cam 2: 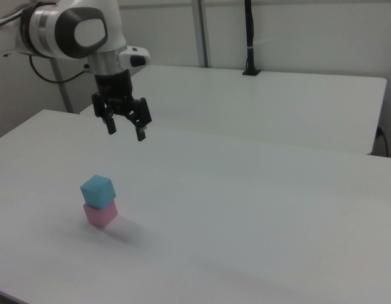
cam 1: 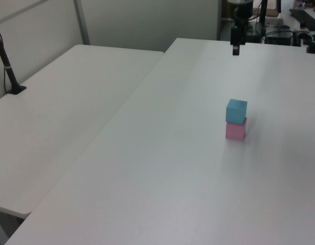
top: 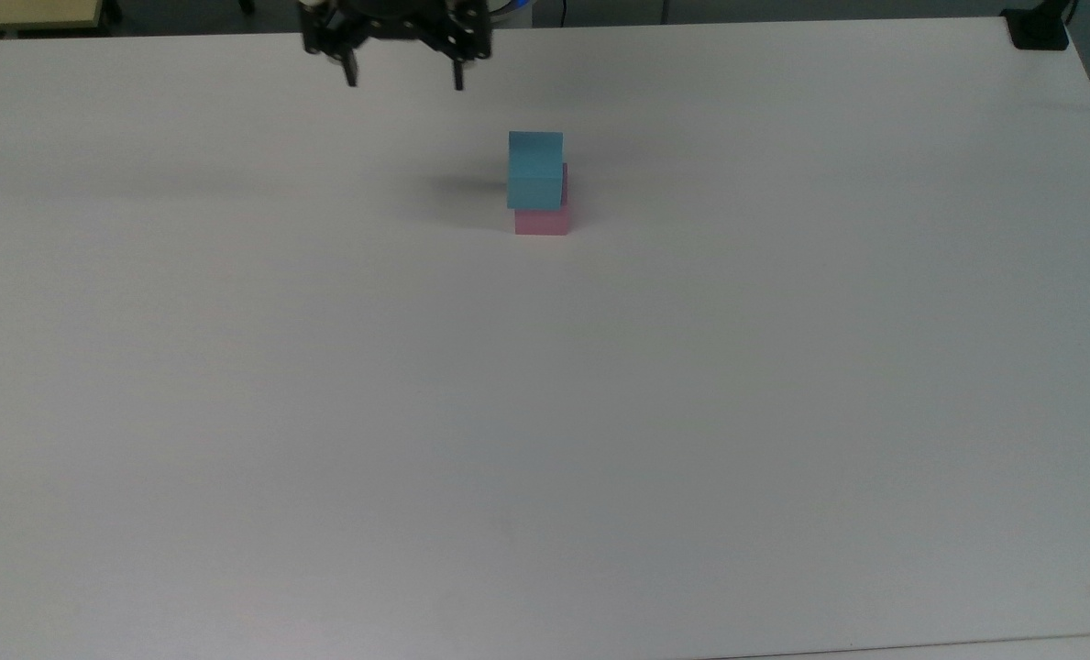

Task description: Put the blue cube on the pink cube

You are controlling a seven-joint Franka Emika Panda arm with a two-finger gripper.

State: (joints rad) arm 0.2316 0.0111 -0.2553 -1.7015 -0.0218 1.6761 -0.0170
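Task looks done, as far as I can judge: the blue cube (top: pixel 535 169) sits on top of the pink cube (top: pixel 542 220), touching it, w/ nothing of mine on either one. Not perfectly squared though. In the top view the blue one overhangs a bit toward the top view's left, so a thin strip of pink shows at its right edge; in the right view it looks turned slightly vs. the pink one below. Still flat and upright, no tilt I can see. My gripper (cam 2: pixel 125 129) is up in the air, well apart from the stack, off toward the top view's upper left of it and near the far edge of the table (top: pixel 545 440). My jaws are spread wide and hold nothing. What's left, IMO: nothing on the cubes themselves, just keep clear of the stack, since a bump could knock the blue one off given the small offset.
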